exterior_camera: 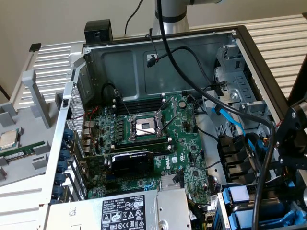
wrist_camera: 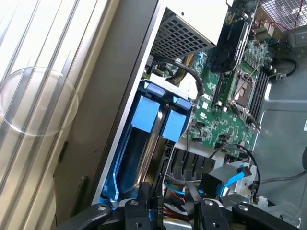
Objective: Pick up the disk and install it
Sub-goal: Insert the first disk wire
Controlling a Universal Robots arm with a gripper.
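The disk (wrist_camera: 137,160) shows in the wrist view as a grey slab in a bright blue carrier frame. It stands on edge in the drive bay at the case's side wall, and light blue tabs (wrist_camera: 146,115) cap the bay's slots. My gripper (wrist_camera: 170,211) hovers just above the bay, open, with red and yellow wires showing between its black fingers (wrist_camera: 139,211). In the exterior view the gripper (exterior_camera: 292,143) hangs at the right edge of the open computer case, above the same blue tabs (exterior_camera: 238,194).
The motherboard (exterior_camera: 158,143), with an empty CPU socket (exterior_camera: 144,127) and a black graphics card (exterior_camera: 132,160), fills the case floor. The grey power supply (exterior_camera: 122,211) sits at the front. Black cables (exterior_camera: 192,76) cross the case. A CPU chip (exterior_camera: 8,139) lies on the tray at the exterior view's left.
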